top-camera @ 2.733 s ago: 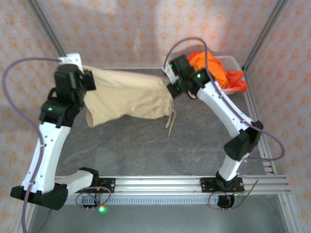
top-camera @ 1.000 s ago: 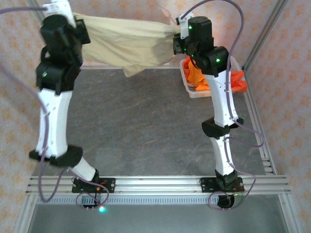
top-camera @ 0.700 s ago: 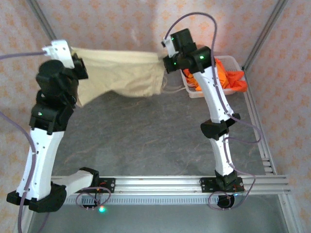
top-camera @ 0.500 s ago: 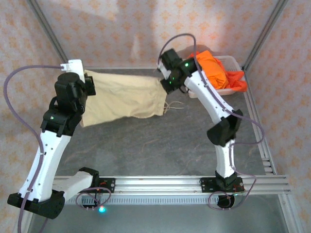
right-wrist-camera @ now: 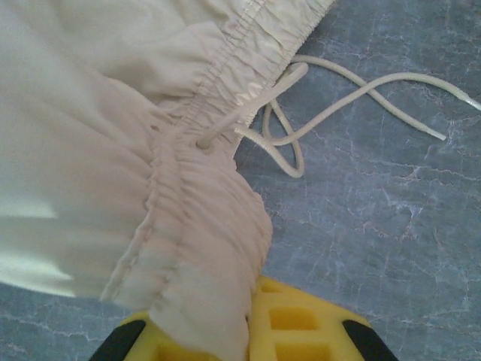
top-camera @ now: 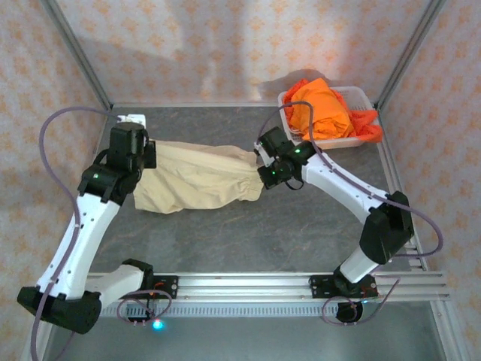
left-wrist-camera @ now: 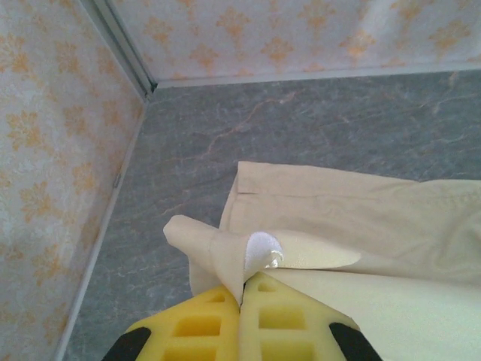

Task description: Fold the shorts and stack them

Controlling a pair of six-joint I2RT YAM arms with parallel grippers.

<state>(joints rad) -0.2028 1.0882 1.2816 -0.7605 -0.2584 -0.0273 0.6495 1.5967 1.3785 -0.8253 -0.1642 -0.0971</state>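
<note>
The left gripper (left-wrist-camera: 242, 301) had its yellow pads pressed together on a rolled fold of cloth at one leg hem of the beige shorts (top-camera: 197, 179). Ahead of it and to its right the cloth ran flat above the grey surface (top-camera: 248, 226), with a straight hemmed edge lying just in front of the pads. To its left the surface was bare up to the patterned wall (left-wrist-camera: 45, 150), which stood near, and ahead the bare surface reached the far corner.

The right gripper (right-wrist-camera: 250, 316) was pinching the gathered waistband (right-wrist-camera: 188, 143) at the opposite end of the same pair; the puckered elastic edge bunched over its pads and hid one of them. The drawstring (right-wrist-camera: 264, 99) came out of the waistband just ahead of this gripper and looped loosely above the surface to its right, where the room was otherwise open.

From above, the shorts lay stretched between the two grippers, held above the surface. Beyond the right gripper, well apart from it, the orange shorts (top-camera: 327, 113) were heaped in the white basket (top-camera: 359, 92) at the far right corner, some cloth spilling over its rim.
</note>
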